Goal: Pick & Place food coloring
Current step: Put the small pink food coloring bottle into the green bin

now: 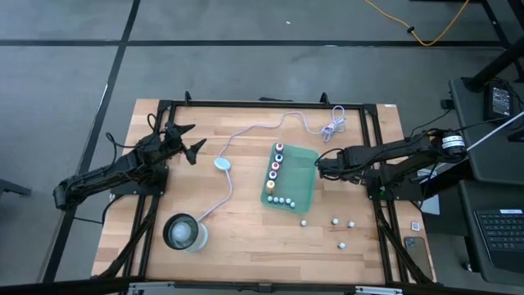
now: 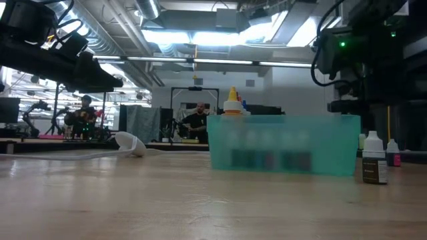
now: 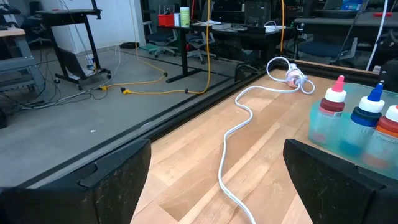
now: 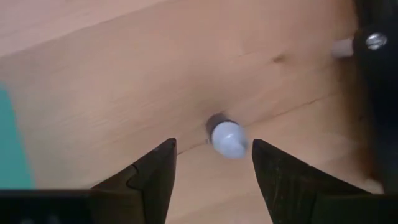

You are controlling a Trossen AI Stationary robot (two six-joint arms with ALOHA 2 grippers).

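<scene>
White-capped bottle (image 4: 227, 138), label unreadable, under right gripper (image 4: 211, 165), fingers released; left gripper (image 1: 190, 141) fingers spread, empty.

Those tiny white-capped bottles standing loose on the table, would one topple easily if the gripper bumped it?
Probably yes. The loose bottle stands tall on a narrow base, so a sideways nudge would likely tip it. Its round body suggests it would then roll on the smooth wooden table. It looks small and plastic, so probably light and hardly fragile.

no readable text, labels or signs
</scene>
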